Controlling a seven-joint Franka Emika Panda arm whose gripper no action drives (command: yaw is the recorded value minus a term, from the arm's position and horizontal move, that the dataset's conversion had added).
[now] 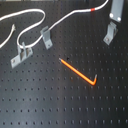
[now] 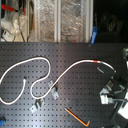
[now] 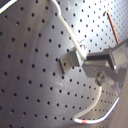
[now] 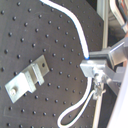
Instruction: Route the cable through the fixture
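Curving in loose loops over the black perforated counter (image 1: pixel 45 100), the long thin white flexible cable (image 1: pixel 75 16) runs from a free end at the first exterior view's left, past two small grey metal bracket fixtures (image 1: pixel 46 36) (image 1: pixel 21 54), and on to a short red band (image 1: pixel 92 9) near the first exterior view's upper right. In the second exterior view the cable (image 2: pixel 45 62) bends close beside the fixtures (image 2: pixel 54 93) and its red band (image 2: pixel 96 61) lies just before the stretch that drops toward the grey gripper (image 2: pixel 107 95). In the second wrist view the gripper (image 4: pixel 96 75) has its fingers drawn in tight around the cable (image 4: pixel 77 25), which hangs in a loop below them, with one bracket (image 4: pixel 27 77) apart from it. A stiff orange rod with a bent end (image 1: pixel 80 72) lies alone on the counter, well apart from the cable.
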